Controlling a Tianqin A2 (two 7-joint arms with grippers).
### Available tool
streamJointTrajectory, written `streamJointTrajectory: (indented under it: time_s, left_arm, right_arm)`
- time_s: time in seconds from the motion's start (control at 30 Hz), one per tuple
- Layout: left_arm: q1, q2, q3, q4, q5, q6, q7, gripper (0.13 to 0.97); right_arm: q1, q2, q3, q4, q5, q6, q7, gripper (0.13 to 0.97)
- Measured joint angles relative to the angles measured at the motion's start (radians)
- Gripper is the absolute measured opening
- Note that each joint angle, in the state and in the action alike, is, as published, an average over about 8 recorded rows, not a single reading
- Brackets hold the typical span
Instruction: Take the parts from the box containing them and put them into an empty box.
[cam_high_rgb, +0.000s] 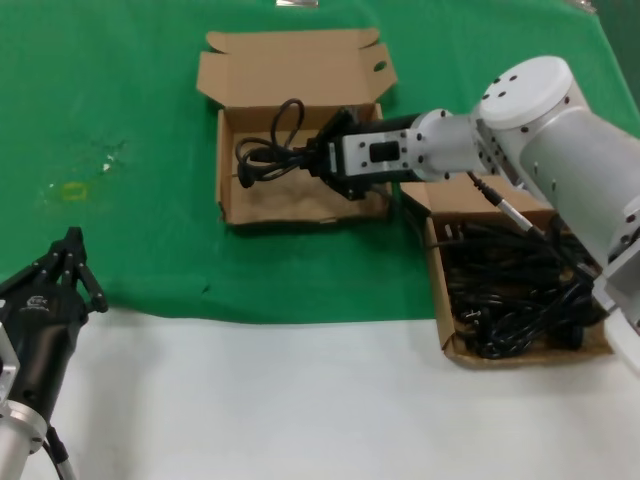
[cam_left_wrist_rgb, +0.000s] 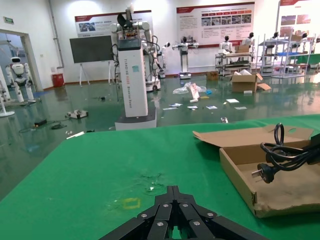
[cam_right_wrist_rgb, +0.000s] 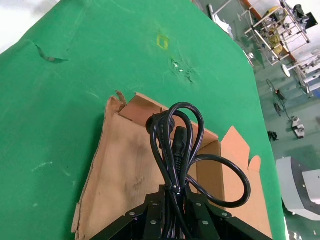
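No brand name or label on the cardboard or the cables is readable; the tall white pillar-shaped machine (cam_left_wrist_rgb: 133, 75) standing on the glossy workshop floor in the upper centre of the left wrist picture carries a vertical line of lettering too small to make out, and the wall posters behind it are equally unreadable.

In the head picture, the right gripper (cam_high_rgb: 318, 160), black-fingered on a silver cylindrical arm, is reaching in from the right over the shallow brown corrugated cardboard tray with the flap lid folded back (cam_high_rgb: 232, 190) in the upper centre. Its fingers are clamping the bundled black rubber power cord (cam_high_rgb: 268, 156), closed on the gathered strands. The cord's long axis is running left to right in the head picture, plug end pointing left away from the gripper, one loop arching toward the flap. In the right wrist picture the cord (cam_right_wrist_rgb: 176, 145) is showing smooth rounded loops and a chunky moulded plug.

The second brown cardboard tray (cam_high_rgb: 438, 290), at the right edge, is holding a tangled heap of more black cords (cam_high_rgb: 510, 300).

The left gripper (cam_high_rgb: 72, 262) is sitting idle at lower left, its black linked fingers closed together, holding nothing, above the green cloth (cam_high_rgb: 120, 100).
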Motion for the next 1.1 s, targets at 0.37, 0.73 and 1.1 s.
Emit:
streamJointTrajectory:
  time_s: [0.37,0.73,1.1]
  left_arm:
    - [0.000,0.000,0.000,0.000,0.000,0.000,0.000,0.144]
    - [0.000,0.000,0.000,0.000,0.000,0.000,0.000,0.144]
    - [0.000,0.000,0.000,0.000,0.000,0.000,0.000,0.144]
  right_arm:
    - [-0.012,0.000,-0.173,0.014,0.197,0.042,-0.027,0.213]
    - [-0.018,0.000,-0.271,0.018,0.297,0.061,-0.037,0.272]
    - [-0.013,0.000,-0.280,0.005,0.313,0.063,-0.047,0.380]
